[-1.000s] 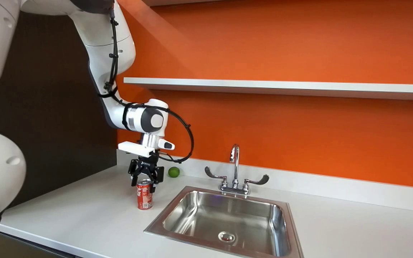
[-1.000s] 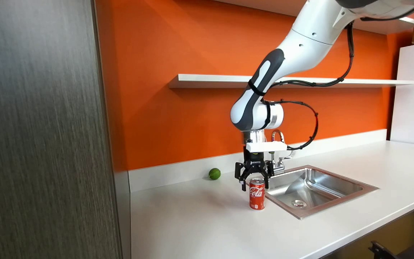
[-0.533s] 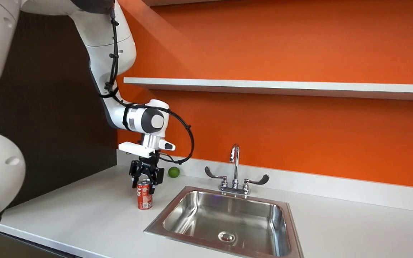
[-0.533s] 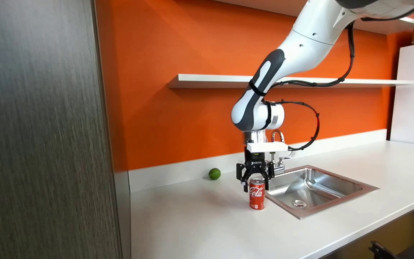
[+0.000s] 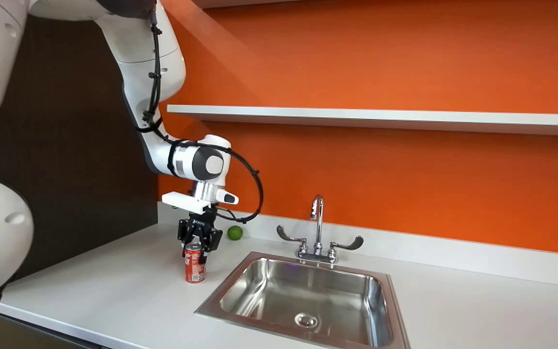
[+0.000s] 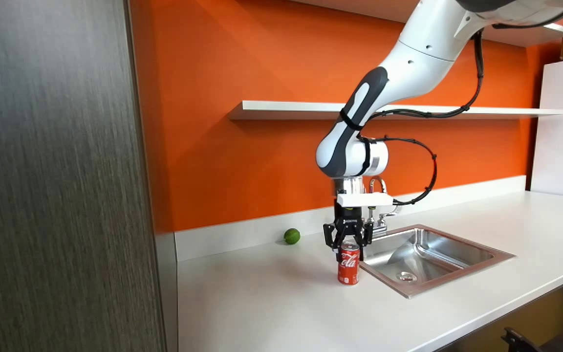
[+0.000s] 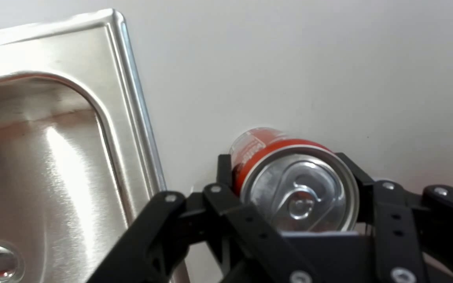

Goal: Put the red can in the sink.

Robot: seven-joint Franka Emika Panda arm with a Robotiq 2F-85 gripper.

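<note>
Since gripper (image 6: 350,255) looks closed snug on can (image 6: 348,271) beside sink (image 5: 303,286), I'd lift straight up, then traverse sinkward.

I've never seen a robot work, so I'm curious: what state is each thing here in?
Red can: upright on the counter, seemingly unopened.
Gripper: closed on the can from opposite sides.
Sink: no standing water visible.
Drain: plugged or open, cannot tell.
Faucet: appears off, no water running.
Green ball: resting on the counter.
</note>
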